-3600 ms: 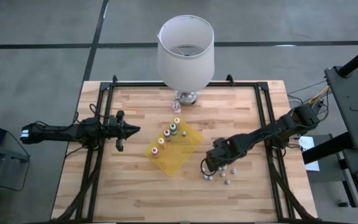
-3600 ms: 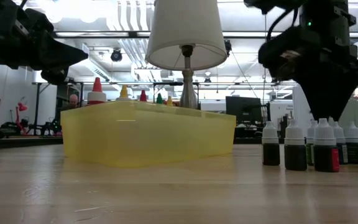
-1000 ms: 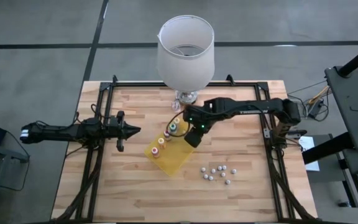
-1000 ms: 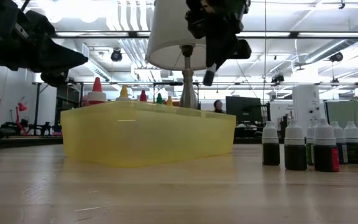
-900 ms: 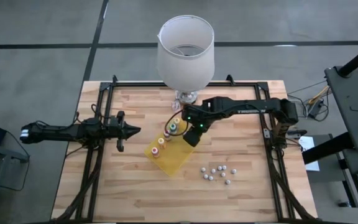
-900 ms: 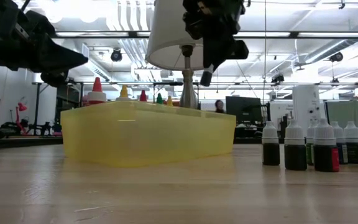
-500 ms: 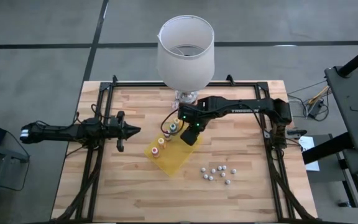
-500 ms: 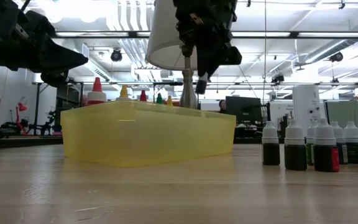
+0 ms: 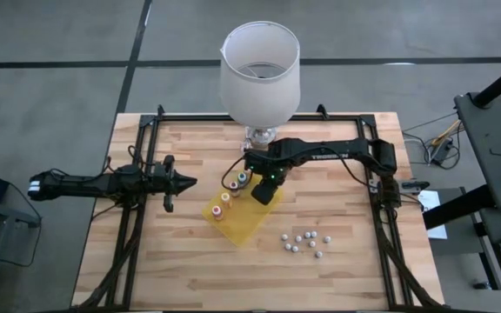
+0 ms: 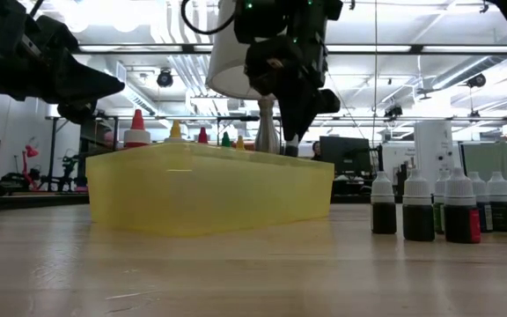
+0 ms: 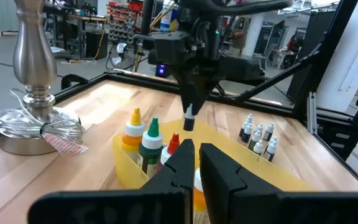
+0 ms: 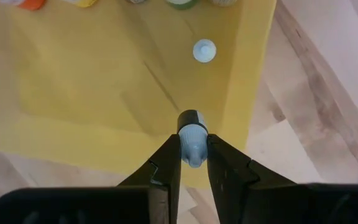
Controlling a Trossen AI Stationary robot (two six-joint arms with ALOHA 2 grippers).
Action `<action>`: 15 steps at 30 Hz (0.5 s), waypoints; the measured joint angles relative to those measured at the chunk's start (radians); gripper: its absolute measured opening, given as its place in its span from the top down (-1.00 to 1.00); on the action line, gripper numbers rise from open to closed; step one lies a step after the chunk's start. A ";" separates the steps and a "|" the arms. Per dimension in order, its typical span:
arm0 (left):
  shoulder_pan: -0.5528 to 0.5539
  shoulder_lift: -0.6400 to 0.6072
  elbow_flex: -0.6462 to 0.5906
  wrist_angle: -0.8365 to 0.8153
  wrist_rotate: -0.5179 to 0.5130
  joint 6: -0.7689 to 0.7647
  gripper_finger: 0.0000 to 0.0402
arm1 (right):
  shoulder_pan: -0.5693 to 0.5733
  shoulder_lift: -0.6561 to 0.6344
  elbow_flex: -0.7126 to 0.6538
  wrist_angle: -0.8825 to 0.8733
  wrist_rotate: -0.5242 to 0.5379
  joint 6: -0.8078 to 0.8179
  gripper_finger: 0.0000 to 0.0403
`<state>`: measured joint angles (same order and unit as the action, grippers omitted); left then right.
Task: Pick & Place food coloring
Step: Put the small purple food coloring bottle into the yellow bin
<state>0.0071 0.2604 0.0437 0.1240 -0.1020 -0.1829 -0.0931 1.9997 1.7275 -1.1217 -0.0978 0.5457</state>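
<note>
A: Hanging cap-up between the right gripper's (image 12: pixel 193 163) two dark fingers is one small food coloring bottle (image 12: pixel 192 134), pinched by its cap. It sits above the yellow tray (image 9: pixel 252 217), near the tray's right side.

B: Anything already inside the tray?

A: One white-capped bottle (image 12: pixel 204 50) stands upright on the tray floor, just past the held one. Along the far-left wall stand the larger bottles with coloured caps (image 11: pixel 148 142): yellow, green and red.

B: And the rest of the little bottles?

A: A cluster of them (image 9: pixel 304 243) stands on the tabletop (image 9: pixel 190 269), near the tray and to its right; the low view shows dark bottles with white caps (image 10: pixel 447 210).

B: The other arm?

A: The left gripper (image 9: pixel 181 182) hovers over the left of the tabletop, fingers pressed together, holding nothing. A lamp (image 9: pixel 259 74) stands at the far edge.
</note>
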 joint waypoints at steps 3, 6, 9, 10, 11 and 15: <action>0.000 0.000 0.000 -0.001 0.000 0.000 1.00 | -0.003 0.004 0.000 0.001 0.017 0.000 0.71; 0.000 0.000 0.000 -0.002 0.000 0.000 1.00 | -0.007 0.006 -0.002 0.000 0.020 -0.004 0.71; 0.000 0.000 0.000 -0.002 0.000 0.000 1.00 | -0.010 0.006 -0.008 0.002 0.023 -0.004 0.71; 0.000 0.000 0.000 -0.003 0.000 0.000 1.00 | -0.011 0.006 -0.012 0.001 0.023 -0.004 0.71; 0.000 0.000 0.000 -0.003 0.000 0.000 1.00 | -0.012 0.006 -0.016 0.002 0.023 -0.004 0.71; 0.000 0.000 0.000 -0.003 0.000 0.000 1.00 | -0.013 0.006 -0.037 0.003 0.029 -0.004 0.71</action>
<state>0.0071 0.2604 0.0433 0.1215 -0.1020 -0.1829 -0.1059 2.0056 1.6901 -1.1188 -0.0690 0.5419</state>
